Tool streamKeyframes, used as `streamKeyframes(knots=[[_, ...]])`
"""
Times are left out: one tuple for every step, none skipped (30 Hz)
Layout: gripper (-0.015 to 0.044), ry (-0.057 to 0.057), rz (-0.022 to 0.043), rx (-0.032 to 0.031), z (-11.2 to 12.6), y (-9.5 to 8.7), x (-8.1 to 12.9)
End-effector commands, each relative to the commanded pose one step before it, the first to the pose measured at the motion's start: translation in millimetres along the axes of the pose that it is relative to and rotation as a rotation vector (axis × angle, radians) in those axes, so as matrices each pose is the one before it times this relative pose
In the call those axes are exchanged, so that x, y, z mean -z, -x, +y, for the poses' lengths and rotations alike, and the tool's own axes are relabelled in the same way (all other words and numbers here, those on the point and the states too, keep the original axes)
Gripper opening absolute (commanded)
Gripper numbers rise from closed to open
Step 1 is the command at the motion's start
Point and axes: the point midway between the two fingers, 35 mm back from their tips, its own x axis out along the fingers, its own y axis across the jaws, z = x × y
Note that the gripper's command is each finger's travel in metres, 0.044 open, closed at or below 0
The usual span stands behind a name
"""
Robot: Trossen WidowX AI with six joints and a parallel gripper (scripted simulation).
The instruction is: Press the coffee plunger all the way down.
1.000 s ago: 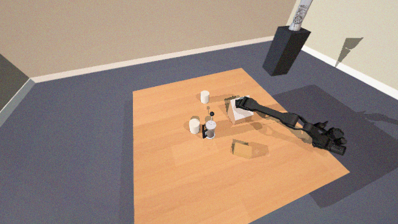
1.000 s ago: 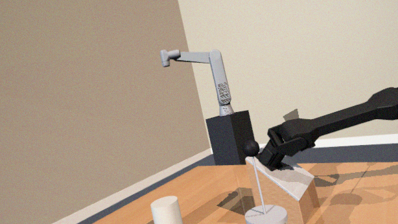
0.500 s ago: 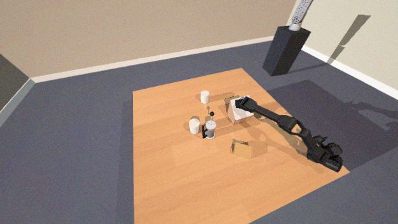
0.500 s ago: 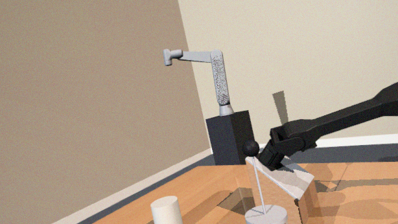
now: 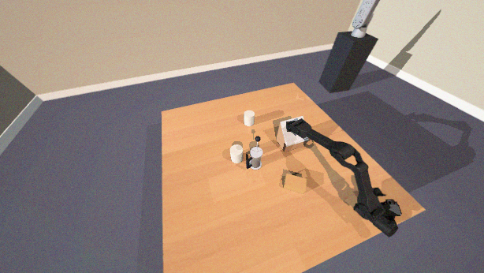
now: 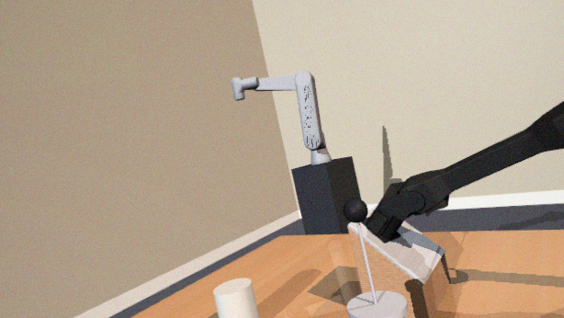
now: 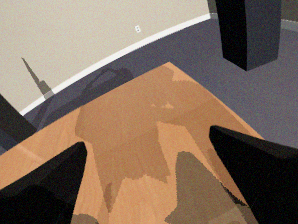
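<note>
The glass coffee press [image 5: 255,158] stands upright on the wooden table [image 5: 197,217] [image 6: 505,257] [image 7: 133,129]. Its plunger is raised, with the black knob [image 5: 258,139] [image 6: 355,210] high on a thin rod [image 6: 367,262] above the lid [image 6: 377,304]. My gripper [image 5: 289,125] [image 6: 382,230] [image 7: 148,140] is open and empty. It hangs to the right of the knob and apart from it, out by the table's front right edge. The wrist view shows only bare table between the fingers; the press is out of that view.
Two white cylinders [image 5: 249,117] [image 5: 236,153] [image 6: 235,298] stand behind and left of the press. A small cardboard box [image 5: 295,181] lies in front right. A dark pedestal [image 5: 347,61] [image 6: 323,195] [image 7: 246,10] with a grey arm [image 6: 308,110] stands off the table's far corner.
</note>
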Motion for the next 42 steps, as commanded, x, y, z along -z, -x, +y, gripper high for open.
streamKeyframes(knots=[[0.0440,-0.0238,0.04256,0.08365,-17.64,40.26,5.94],[0.0440,-0.0105,0.00712,0.01105,-2.52,6.38,2.32],[0.0440,-0.0126,0.00841,0.01335,-3.01,7.65,2.77],[0.0440,-0.0147,0.00959,0.01561,-3.47,8.86,3.18],[0.0440,-0.0082,-0.00226,0.00175,0.76,0.98,-3.04],[0.0440,-0.0014,0.00179,0.00222,-0.52,1.29,0.66],[0.0440,0.0011,0.00300,0.00899,-2.00,2.51,-0.36],[0.0440,-0.0029,0.00319,0.00378,-0.98,2.37,1.43],[0.0440,-0.0044,0.00482,0.00577,-1.48,3.61,2.18],[0.0440,-0.0048,0.00773,0.01035,-2.45,6.13,3.08],[0.0440,-0.0058,0.00916,0.01238,-2.89,7.31,3.67],[0.0440,-0.0066,0.01051,0.01442,-3.30,8.46,4.21],[0.0440,-0.0076,0.01183,0.01642,-3.68,9.59,4.78],[0.0440,-0.0137,0.01344,0.01680,-3.96,10.38,6.34],[0.0440,-0.0004,0.01742,0.03444,-7.56,12.02,4.38],[0.0440,-0.0137,0.01838,0.02059,-3.40,10.15,4.10],[0.0440,-0.0175,0.01906,0.02254,-4.54,12.70,7.08],[0.0440,-0.0201,0.02105,0.02545,-4.99,14.23,7.98],[0.0440,-0.0205,0.01863,0.02569,-5.74,15.17,9.72],[0.0440,-0.0236,0.01872,0.02593,-5.73,15.22,10.19],[0.0440,-0.0224,0.01778,0.02666,-5.73,15.26,9.95],[0.0440,-0.0238,0.01722,0.02673,-5.49,15.49,10.10],[0.0440,-0.0235,0.01590,0.02608,-5.20,14.92,9.69],[0.0440,-0.0247,0.01561,0.02777,-5.32,15.20,9.70],[0.0440,-0.0279,0.01406,0.02889,-5.34,15.63,9.48],[0.0440,-0.0277,0.01408,0.02935,-5.44,15.41,9.96],[0.0440,-0.0290,0.01304,0.02980,-5.36,15.55,9.66],[0.0440,-0.0294,0.01213,0.03013,-5.29,15.51,9.55],[0.0440,-0.0289,0.01103,0.03095,-5.20,15.88,9.17],[0.0440,-0.0292,0.01001,0.03139,-5.10,15.96,9.25],[0.0440,-0.0297,0.00908,0.03180,-5.01,15.94,9.16],[0.0440,-0.0316,0.00783,0.03248,-4.97,16.15,8.98],[0.0440,-0.0323,0.00681,0.03310,-4.92,16.21,8.92],[0.0440,-0.0379,0.00516,0.03544,-4.85,16.55,8.61],[0.0440,-0.0334,0.00428,0.03381,-4.86,16.26,9.01],[0.0440,-0.0339,0.00388,0.03528,-4.97,16.30,8.90],[0.0440,-0.0339,0.00173,0.03417,-4.62,15.94,8.60],[0.0440,-0.0342,0.00081,0.03549,-4.72,15.93,8.42],[0.0440,-0.0328,0.00000,0.03502,-4.62,15.30,8.15],[0.0440,-0.0353,-0.00109,0.03578,-4.53,15.31,7.70],[0.0440,-0.0301,0.00269,0.03763,-4.14,14.66,8.13],[0.0440,-0.0339,-0.00306,0.03495,-4.37,14.61,7.67]])
